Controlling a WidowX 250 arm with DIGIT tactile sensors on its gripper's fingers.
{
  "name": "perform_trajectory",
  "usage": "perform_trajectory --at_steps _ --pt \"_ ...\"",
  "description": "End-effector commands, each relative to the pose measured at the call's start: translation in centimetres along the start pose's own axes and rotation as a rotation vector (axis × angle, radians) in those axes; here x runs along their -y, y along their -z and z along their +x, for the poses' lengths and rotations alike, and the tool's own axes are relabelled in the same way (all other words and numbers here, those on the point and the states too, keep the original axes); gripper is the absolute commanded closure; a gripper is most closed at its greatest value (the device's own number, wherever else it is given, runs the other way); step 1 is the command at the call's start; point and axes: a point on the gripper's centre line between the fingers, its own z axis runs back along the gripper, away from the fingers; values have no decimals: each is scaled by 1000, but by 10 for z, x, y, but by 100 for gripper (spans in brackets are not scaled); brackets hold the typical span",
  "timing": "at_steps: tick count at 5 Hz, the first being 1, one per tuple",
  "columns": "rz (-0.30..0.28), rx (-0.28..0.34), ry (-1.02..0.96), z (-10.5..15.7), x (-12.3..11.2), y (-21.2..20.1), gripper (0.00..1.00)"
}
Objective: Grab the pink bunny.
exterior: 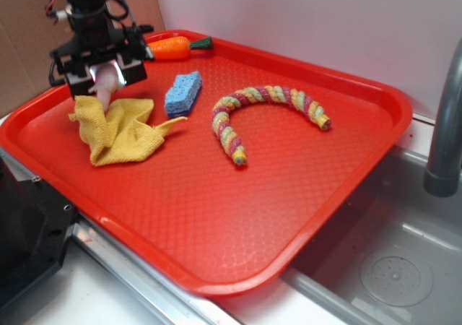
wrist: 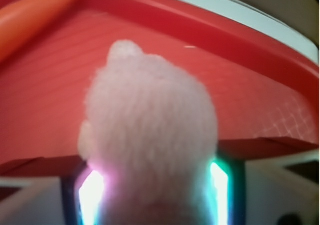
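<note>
The hand (exterior: 103, 76) grips the pink bunny (wrist: 150, 135) between its fingers at the tray's (exterior: 289, 217) back left corner. The bunny hangs above a yellow cloth (exterior: 119, 130), near a toy carrot (exterior: 173, 47).

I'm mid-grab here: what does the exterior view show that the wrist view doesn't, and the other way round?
Only the exterior view shows the yellow knitted cloth, the blue rectangular sponge and the pink-yellow-green twisted rope, plus the grey sink basin beside the tray. Only the wrist view shows, close up, the fuzzy texture and a short ear of the pale pink plush bunny, with glowing pads on both sides of it. Both show the bunny in the gripper, the orange toy carrot and the red plastic tray.
</note>
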Motion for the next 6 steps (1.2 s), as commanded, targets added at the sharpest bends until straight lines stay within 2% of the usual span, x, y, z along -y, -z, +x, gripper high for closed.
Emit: perform_trajectory --at_steps 1,2,3,4,5,6 --pt "-106 -113 465 -37 41 -83 100" --pt "-129 -120 657 -69 47 -115 100" --pt "-123 -97 758 -102 52 -145 100" --pt "-142 -69 806 -122 45 -162 100" --pt "-145 -20 830 -133 37 -159 100" --pt "-124 -49 768 -120 36 -156 100"
